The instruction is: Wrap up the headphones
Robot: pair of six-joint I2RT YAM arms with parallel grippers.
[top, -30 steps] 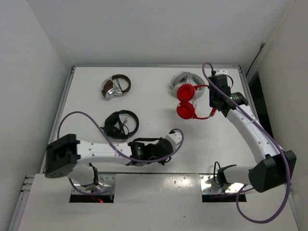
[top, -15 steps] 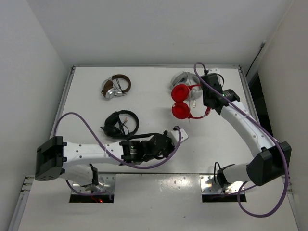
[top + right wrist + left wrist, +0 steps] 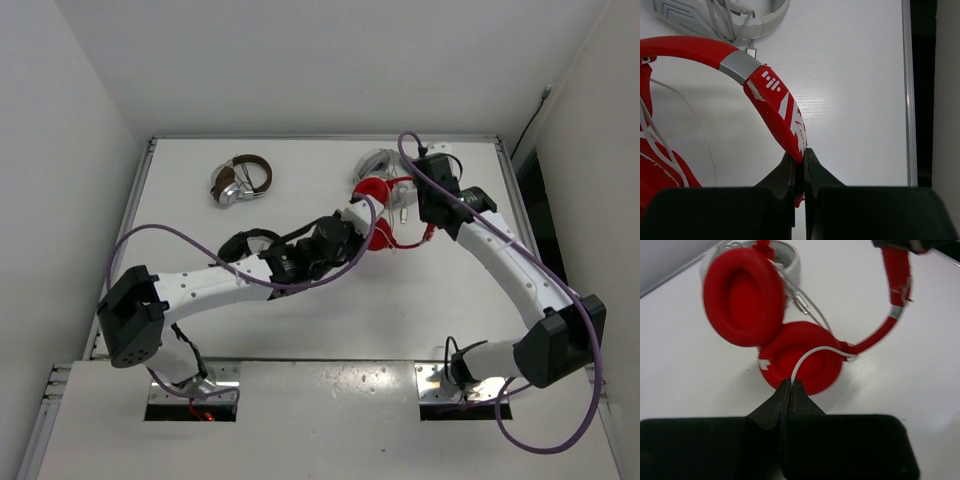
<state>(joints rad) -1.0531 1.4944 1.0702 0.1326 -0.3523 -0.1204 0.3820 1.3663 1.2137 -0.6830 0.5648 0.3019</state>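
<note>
The red headphones (image 3: 377,190) hang in the air over the far right of the table (image 3: 300,200). My right gripper (image 3: 430,226) is shut on their red headband (image 3: 774,92), which passes between its fingertips (image 3: 800,156). My left gripper (image 3: 368,222) reaches in from the left and covers the near earcup in the top view. In the left wrist view it (image 3: 791,384) is shut on the thin white cable (image 3: 810,353), which runs across the near earcup (image 3: 807,360). The other earcup (image 3: 742,295) stands tilted behind it.
A white/grey pair (image 3: 378,160) lies on the table below and behind the red pair, and shows in the right wrist view (image 3: 725,20). A black pair (image 3: 243,243) sits under my left forearm. A brown and silver pair (image 3: 240,180) lies far left. The table's right edge (image 3: 907,100) is near.
My left arm has swung from the near middle of the table up and right to the red headphones. My right gripper has shifted the headphones slightly left.
</note>
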